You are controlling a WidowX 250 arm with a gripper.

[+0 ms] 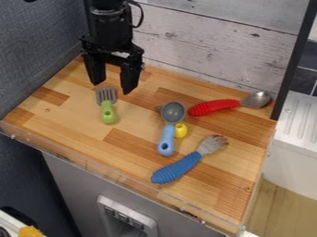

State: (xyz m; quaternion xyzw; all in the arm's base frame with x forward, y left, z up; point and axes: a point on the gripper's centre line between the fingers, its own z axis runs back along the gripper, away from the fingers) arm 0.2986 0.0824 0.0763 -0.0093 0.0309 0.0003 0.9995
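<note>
The black gripper (111, 88) hangs over the back left of the wooden counter, its two fingers apart with nothing between them. Just below it in the view lies a fork or spatula with slotted grey head and green handle (108, 112). Right of that is a grey scoop with a light blue handle (167, 140), with a small yellow piece (180, 130) beside it. A spoon with a red ribbed handle (213, 107) lies at the back right, its metal bowl towards the corner. Nearer the front is a metal fork with a blue ribbed handle (177, 169).
The wooden counter (133, 159) has a clear raised strip along its front edge. A whitewashed plank wall (210, 51) stands behind, a dark grey panel (37, 51) at left, and a black post (294, 60) at the right corner. A white ridged surface (297, 122) lies beyond.
</note>
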